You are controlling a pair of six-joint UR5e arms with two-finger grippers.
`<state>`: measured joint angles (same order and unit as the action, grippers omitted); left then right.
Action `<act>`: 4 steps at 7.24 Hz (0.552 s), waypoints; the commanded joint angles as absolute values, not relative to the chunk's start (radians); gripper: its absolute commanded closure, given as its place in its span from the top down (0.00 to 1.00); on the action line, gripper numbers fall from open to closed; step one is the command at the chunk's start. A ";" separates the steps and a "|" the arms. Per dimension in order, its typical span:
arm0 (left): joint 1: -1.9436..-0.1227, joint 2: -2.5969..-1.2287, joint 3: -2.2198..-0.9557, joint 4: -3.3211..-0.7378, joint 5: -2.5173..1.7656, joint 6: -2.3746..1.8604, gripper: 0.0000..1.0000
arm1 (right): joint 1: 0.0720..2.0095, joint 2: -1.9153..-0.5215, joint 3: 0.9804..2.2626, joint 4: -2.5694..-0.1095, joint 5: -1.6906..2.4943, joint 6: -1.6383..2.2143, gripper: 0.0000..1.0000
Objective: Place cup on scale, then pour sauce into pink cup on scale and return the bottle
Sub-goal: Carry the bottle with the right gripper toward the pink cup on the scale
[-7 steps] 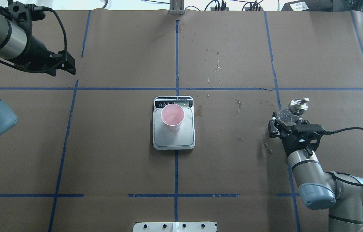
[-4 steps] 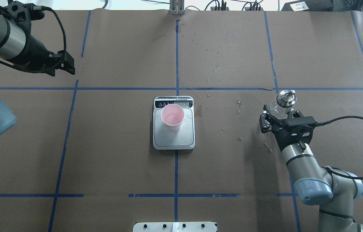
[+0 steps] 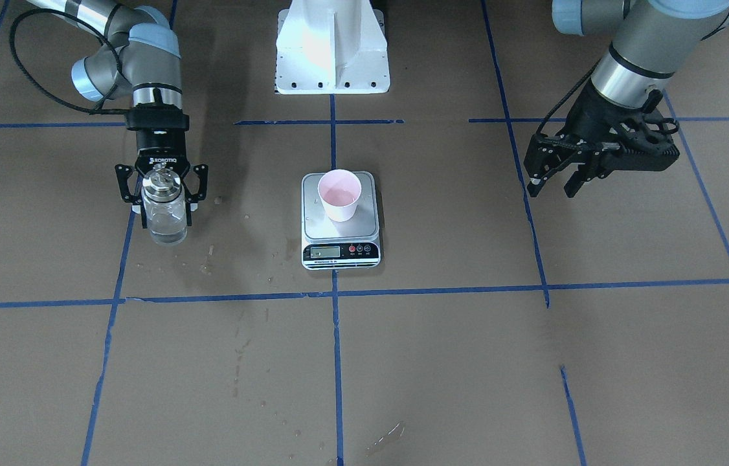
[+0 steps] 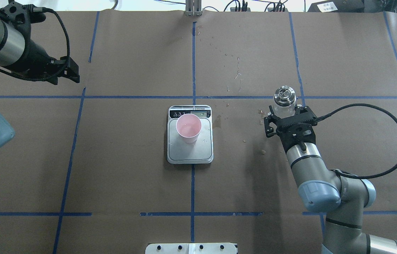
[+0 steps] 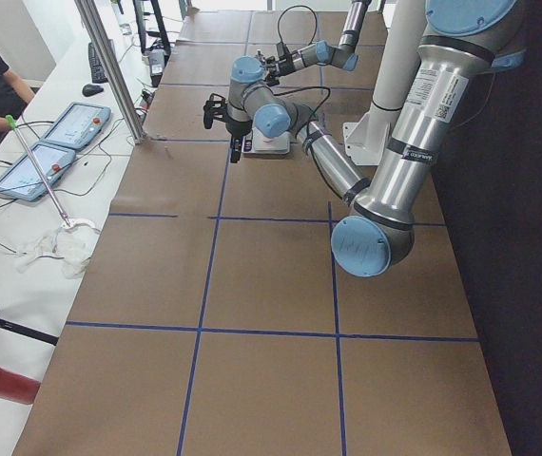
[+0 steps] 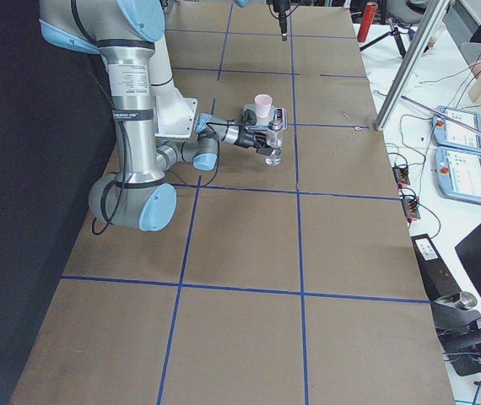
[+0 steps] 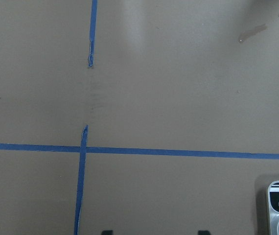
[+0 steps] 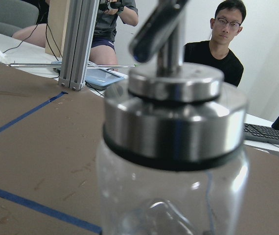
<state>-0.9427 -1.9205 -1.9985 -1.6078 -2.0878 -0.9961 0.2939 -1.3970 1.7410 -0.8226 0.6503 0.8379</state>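
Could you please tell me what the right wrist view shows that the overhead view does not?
Only the right wrist view: a man in glasses and a keyboard beyond the table, and the bottle from the side, close up. Only the overhead view: the cup standing on the scale, the open left hand at upper left, and the right hand shut on the bottle. Both: the bottle and the brown table with blue tape.
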 commanded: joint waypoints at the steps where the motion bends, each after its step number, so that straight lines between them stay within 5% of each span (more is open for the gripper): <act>1: -0.943 -1.905 -2.006 -1.608 -2.088 -0.996 0.66 | 0.293 -1.254 1.746 -1.114 0.652 0.824 0.00; 4: -0.948 -1.893 -2.016 -1.608 -2.089 -0.996 0.69 | 0.290 -1.109 1.741 -1.370 0.588 0.739 0.00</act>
